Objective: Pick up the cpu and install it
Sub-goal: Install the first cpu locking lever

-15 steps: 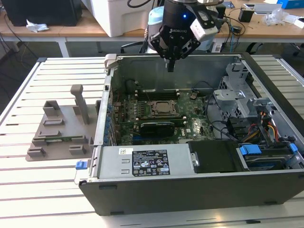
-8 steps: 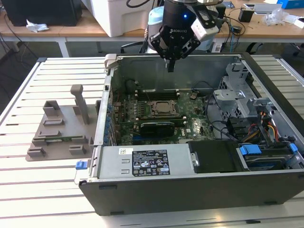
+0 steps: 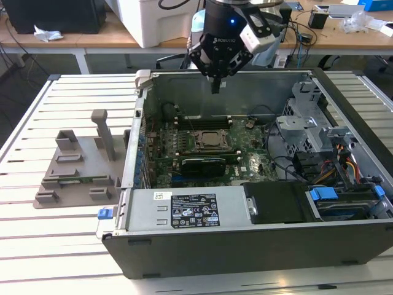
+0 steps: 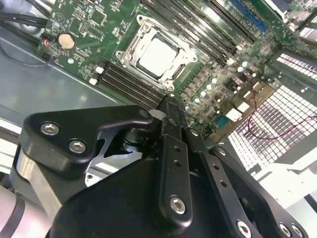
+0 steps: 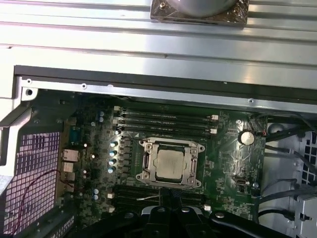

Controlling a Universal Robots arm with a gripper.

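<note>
Cpu: the cpu point(image 5: 168, 164) lies flat inside the socket frame point(image 5: 171, 164) on the motherboard point(image 4: 198, 74) of the open computer case point(image 3: 344, 239); its silvery top shows in both wrist views.
Hand: the hand point(image 3: 215, 86) hangs over the inside of the case, well above the board, its fingers point(image 4: 171, 124) pressed together on nothing.
Handling: judged light, thin, stiff, with a smooth, slippery metal lid and a fragile underside.
Hold: best taken by two opposite edges, kept level, never pressed down.
Bench: the case rests on a slatted bench point(image 3: 55, 246) beside a grey plastic holder point(image 3: 80, 169).
</note>
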